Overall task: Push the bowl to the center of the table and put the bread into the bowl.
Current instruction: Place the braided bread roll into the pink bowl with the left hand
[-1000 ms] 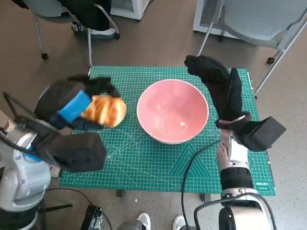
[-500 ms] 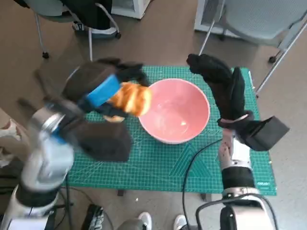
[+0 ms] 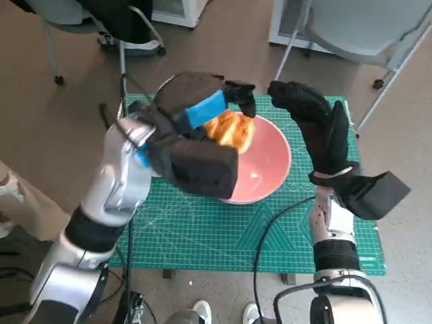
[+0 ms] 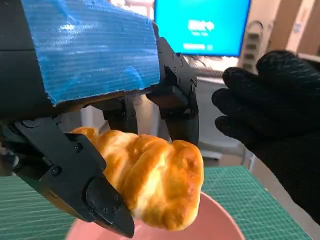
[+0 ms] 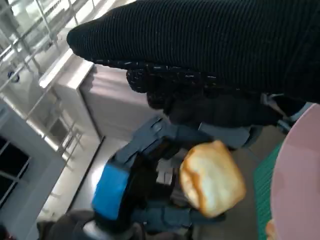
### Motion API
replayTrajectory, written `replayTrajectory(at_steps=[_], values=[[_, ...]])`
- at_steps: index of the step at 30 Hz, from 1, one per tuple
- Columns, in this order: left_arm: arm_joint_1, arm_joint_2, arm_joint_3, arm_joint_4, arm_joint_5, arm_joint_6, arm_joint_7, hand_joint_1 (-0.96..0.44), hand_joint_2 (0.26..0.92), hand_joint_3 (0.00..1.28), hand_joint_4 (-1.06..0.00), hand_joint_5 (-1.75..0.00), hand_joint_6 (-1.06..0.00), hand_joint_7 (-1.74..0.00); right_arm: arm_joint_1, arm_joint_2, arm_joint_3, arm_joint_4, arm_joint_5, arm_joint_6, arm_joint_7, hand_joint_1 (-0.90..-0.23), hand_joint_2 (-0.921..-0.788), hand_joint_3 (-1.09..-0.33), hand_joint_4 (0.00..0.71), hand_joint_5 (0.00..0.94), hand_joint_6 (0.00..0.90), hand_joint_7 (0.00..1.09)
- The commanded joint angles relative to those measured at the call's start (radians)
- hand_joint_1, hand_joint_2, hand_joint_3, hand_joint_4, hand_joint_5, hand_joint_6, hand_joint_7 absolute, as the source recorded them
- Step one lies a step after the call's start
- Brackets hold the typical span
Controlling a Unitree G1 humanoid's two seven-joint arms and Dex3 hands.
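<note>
Bowl (image 3: 266, 169) half hidden behind left hand (image 3: 196, 115)

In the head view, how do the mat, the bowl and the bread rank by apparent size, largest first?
1. Mat, clearly the largest.
2. Bowl, partly hidden by the left hand.
3. Bread, the smallest, though it is held above the bowl, nearer the camera, so it looks somewhat bigger than it is.

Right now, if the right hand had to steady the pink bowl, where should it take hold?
Probably the rim nearest the right hand, approached from that hand's own side. The bowl sits upright with its rim exposed there, while the left hand holding the bread covers the opposite edge.
</note>
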Motion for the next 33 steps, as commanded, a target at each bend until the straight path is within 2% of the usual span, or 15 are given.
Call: replayTrajectory(at_steps=[1, 8, 15, 18, 20, 21, 22, 23, 24, 25, 28, 33], values=[[-0.063, -0.017, -0.014, 0.084, 0.002, -0.037, 0.024, 0.00, 0.919, 0.03, -0.76, -1.09, -0.63, -1.16, 0.039, -0.009, -0.005, -0.021, -0.004, 0.002, -0.029, -0.650, -0.921, -0.774, 0.225, 0.000, 0.107, 0.44], [-0.097, -0.050, -0.031, 0.182, 0.011, -0.054, 0.054, 0.00, 0.920, 0.04, -0.77, -1.12, -0.62, -1.14, 0.055, -0.008, -0.001, -0.046, -0.017, -0.002, -0.067, -0.637, -0.921, -0.780, 0.224, 0.000, 0.102, 0.44], [-0.116, -0.080, -0.037, 0.283, -0.003, -0.070, 0.075, 0.00, 0.918, 0.06, -0.71, -1.24, -0.64, -1.06, 0.059, -0.009, 0.002, -0.050, -0.016, 0.001, -0.089, -0.631, -0.921, -0.783, 0.223, 0.000, 0.099, 0.46], [-0.114, -0.087, -0.024, 0.290, -0.038, -0.068, 0.046, 0.00, 0.920, 0.09, -0.68, -1.28, -0.59, -1.08, 0.058, -0.009, 0.003, -0.051, -0.009, 0.009, -0.088, -0.631, -0.921, -0.784, 0.223, 0.000, 0.101, 0.46], [-0.109, -0.085, -0.018, 0.286, -0.064, -0.056, 0.004, 0.00, 0.920, 0.14, -0.61, -1.30, -0.56, -1.19, 0.058, -0.009, 0.003, -0.052, -0.006, 0.013, -0.085, -0.633, -0.921, -0.783, 0.225, 0.001, 0.102, 0.46], [-0.106, -0.083, -0.016, 0.282, -0.075, -0.048, -0.018, 0.01, 0.891, 0.14, -0.54, -1.07, -0.44, -0.94, 0.058, -0.009, 0.003, -0.053, -0.004, 0.015, -0.083, -0.636, -0.921, -0.781, 0.225, 0.001, 0.102, 0.46], [-0.106, -0.078, -0.017, 0.276, -0.085, -0.034, -0.053, 0.01, 0.881, 0.14, -0.54, -0.95, -0.42, -0.82, 0.058, -0.009, 0.004, -0.053, -0.004, 0.016, -0.082, -0.637, -0.921, -0.781, 0.225, 0.002, 0.101, 0.46], [-0.105, -0.074, -0.018, 0.269, -0.092, -0.023, -0.076, 0.01, 0.856, 0.14, -0.41, -0.63, -0.37, -0.59, 0.059, -0.009, 0.004, -0.054, -0.004, 0.016, -0.082, -0.639, -0.921, -0.780, 0.226, 0.002, 0.101, 0.47], [-0.104, -0.072, -0.019, 0.264, -0.095, -0.016, -0.090, 0.01, 0.839, 0.15, -0.35, -0.41, -0.35, -0.42, 0.060, -0.009, 0.005, -0.056, -0.004, 0.016, -0.081, -0.641, -0.921, -0.779, 0.226, 0.002, 0.101, 0.47], [-0.107, -0.070, -0.019, 0.261, -0.103, -0.003, -0.118, 0.01, 0.822, 0.15, -0.28, -0.26, -0.33, -0.30, 0.060, -0.010, 0.005, -0.055, -0.004, 0.016, -0.080, -0.642, -0.921, -0.779, 0.226, 0.002, 0.100, 0.47], [-0.117, -0.069, -0.021, 0.262, -0.119, 0.029, -0.177, -0.02, 0.782, 0.14, -0.14, -0.09, -0.29, -0.13, 0.056, -0.012, 0.004, -0.048, 0.000, 0.015, -0.074, -0.643, -0.921, -0.778, 0.226, 0.002, 0.099, 0.47], [-0.114, -0.065, -0.030, 0.239, -0.108, 0.058, -0.204, -0.14, 0.747, 0.11, -0.06, -0.01, -0.24, -0.04, 0.054, -0.011, 0.003, -0.040, 0.003, 0.014, -0.066, -0.644, -0.921, -0.777, 0.224, 0.001, 0.097, 0.47]])
